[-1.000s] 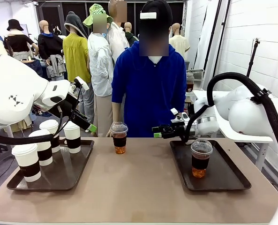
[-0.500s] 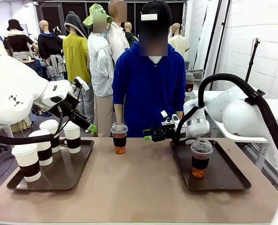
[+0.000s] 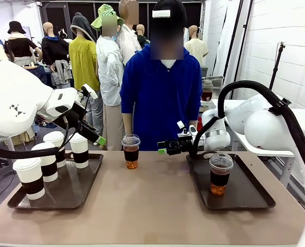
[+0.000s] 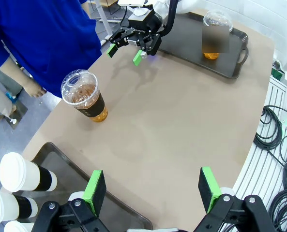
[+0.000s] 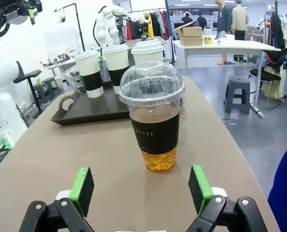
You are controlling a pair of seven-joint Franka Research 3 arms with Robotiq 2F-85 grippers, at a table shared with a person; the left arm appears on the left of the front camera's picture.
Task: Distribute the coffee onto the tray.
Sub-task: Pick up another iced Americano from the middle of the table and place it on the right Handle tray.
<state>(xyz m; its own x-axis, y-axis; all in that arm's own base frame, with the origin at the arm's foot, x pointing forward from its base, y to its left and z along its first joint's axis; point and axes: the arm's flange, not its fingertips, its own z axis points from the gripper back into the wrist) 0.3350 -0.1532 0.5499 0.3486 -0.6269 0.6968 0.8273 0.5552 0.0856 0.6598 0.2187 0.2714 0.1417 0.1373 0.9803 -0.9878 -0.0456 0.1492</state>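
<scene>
Four white lidded cups with black sleeves (image 3: 47, 161) stand on the left tray (image 3: 65, 198). One clear dome-lidded cup of coffee (image 3: 130, 151) stands on the bare table at the far edge, in front of the person. A second clear cup (image 3: 220, 174) stands on the right tray (image 3: 245, 198). My right gripper (image 3: 162, 150) is open and low over the table, pointing at the first clear cup (image 5: 155, 125), which stands a short way beyond its fingertips (image 5: 141, 189). My left gripper (image 3: 96, 138) hangs open above the left tray's far right corner (image 4: 152, 188), holding nothing.
The person in a blue top (image 3: 162, 98) stands at the far side, hands down behind the table edge. The brown tabletop (image 3: 152, 206) lies between the two trays. Cables (image 4: 279, 140) lie on a white ribbed surface past the table's edge.
My right gripper has slid left, off the right tray's far corner, toward the clear cup on the table. My left arm and all the cups have stayed put.
</scene>
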